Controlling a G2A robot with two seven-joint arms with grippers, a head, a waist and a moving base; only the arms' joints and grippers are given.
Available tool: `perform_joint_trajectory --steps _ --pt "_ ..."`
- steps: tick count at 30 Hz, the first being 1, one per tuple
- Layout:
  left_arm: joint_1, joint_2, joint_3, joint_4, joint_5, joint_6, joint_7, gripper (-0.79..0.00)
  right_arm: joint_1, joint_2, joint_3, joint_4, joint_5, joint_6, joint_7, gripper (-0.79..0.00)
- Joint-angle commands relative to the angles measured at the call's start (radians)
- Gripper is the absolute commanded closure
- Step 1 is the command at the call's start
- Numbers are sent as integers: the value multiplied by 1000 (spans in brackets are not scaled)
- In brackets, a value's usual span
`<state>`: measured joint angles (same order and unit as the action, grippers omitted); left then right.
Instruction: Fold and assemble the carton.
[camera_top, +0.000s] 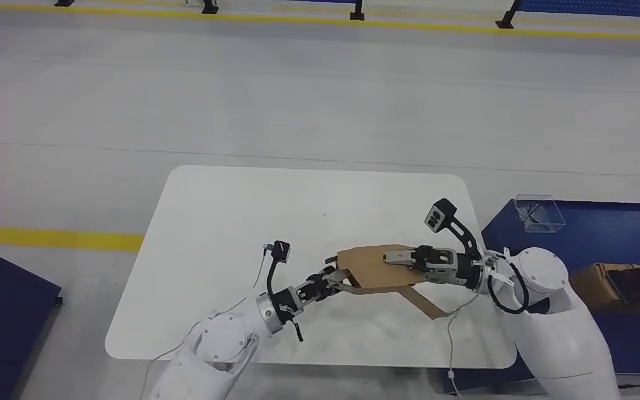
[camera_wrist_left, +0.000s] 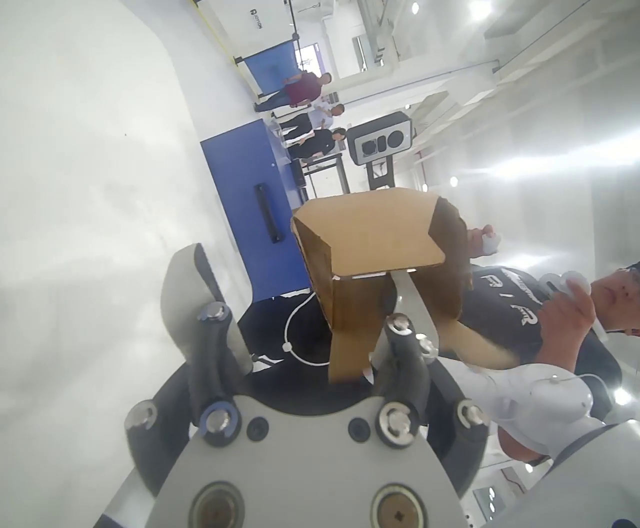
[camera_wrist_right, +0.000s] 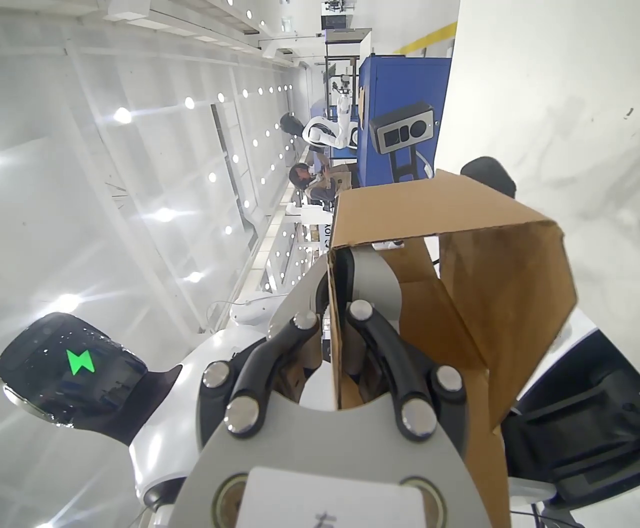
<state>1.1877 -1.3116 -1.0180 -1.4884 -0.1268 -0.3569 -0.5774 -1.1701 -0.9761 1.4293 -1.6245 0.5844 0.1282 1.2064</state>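
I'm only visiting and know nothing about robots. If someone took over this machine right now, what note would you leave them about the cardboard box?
Right end effector: shut on one wall of the carton, holding it up over the table.
Left end effector: open, with one finger against the carton's other end.
Done: the carton is opened out into a hollow sleeve.
Left: the flaps hang loose and need to be folded in and closed.
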Motion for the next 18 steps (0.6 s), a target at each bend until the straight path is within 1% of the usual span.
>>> perform_joint_trajectory --steps 1,2,4,6,9,12,14,16,18 --pt "0 0 0 0 2 0 0 -785 -7 1 3 -15 -19 -23 -14 0" --pt "1 0 -3 -2 1 -1 6 -785 -11 2 6 -16 -24 -34 -16 0" --pt "19 5 -39 -23 -3 -20 54 -785 -13 5 12 -19 -41 -55 -12 0" --pt "56 11 -83 -69 -33 -93 88 -785 -16 7 17 -19 -66 -79 -9 0" --pt "117 18 -136 -131 -132 -216 88 -785 -18 12 20 -23 -115 -118 6 0" --pt "149 24 -151 -176 -212 -311 27 -785 -22 14 17 -24 -142 -143 10 0" --pt "160 26 -139 -200 -252 -348 -33 -785 -24 15 12 -29 -151 -155 23 0" --pt "161 28 -121 -216 -271 -359 -89 -785 -27 17 10 -33 -159 -168 27 0" --pt "157 28 -96 -220 -257 -327 -119 -785 -31 18 8 -38 -161 -182 33 0"
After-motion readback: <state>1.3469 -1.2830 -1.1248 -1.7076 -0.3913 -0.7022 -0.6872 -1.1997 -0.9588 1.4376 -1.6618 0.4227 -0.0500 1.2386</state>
